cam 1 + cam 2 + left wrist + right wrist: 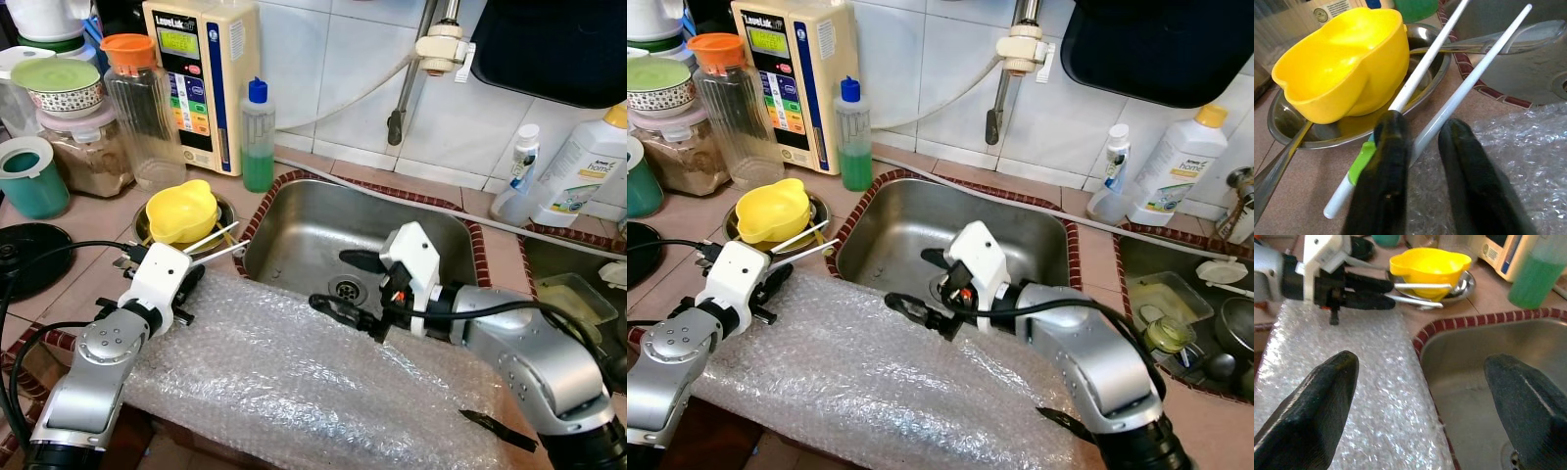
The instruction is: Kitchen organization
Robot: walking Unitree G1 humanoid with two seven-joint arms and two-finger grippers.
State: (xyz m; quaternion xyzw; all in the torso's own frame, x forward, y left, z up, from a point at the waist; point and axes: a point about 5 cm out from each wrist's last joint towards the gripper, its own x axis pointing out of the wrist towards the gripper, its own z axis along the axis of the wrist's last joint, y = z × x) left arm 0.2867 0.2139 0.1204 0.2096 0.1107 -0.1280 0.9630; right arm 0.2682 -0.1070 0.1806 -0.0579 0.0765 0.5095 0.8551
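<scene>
Your left gripper [1420,147] has its two black fingers pinched narrow at a pair of white chopsticks [1449,73], near their lower ends, where a green band shows on one stick. The sticks slant up and away over the rim of the steel dish [227,208] holding the yellow bowl [181,210], at the near left of the sink [323,230].

The risk, as I judge it, is the grip itself: only one stick sits squarely between the fingers, while the other runs beneath the left finger, touching it lightly or not at all — you cannot tell which. Lift fast and it may slide free, roll across the bubble wrap [294,377] and drop into the sink. The long tips could also catch the yellow bowl or the spoon handle [1273,171] resting in the dish and tip them.

Your right gripper [343,282] hangs wide open and empty over the sink's near edge, so it offers no catch.

The counter is brown tile with a red-brick border round the sink, and the wrap drapes over its near edge — slippery, uneven footing. Far left, it is crowded: a clear jar with an orange lid [137,103], a green soap bottle [257,137], a beige wall appliance [201,78]. A white cleaner bottle [588,166] stands far right against white tiles.
</scene>
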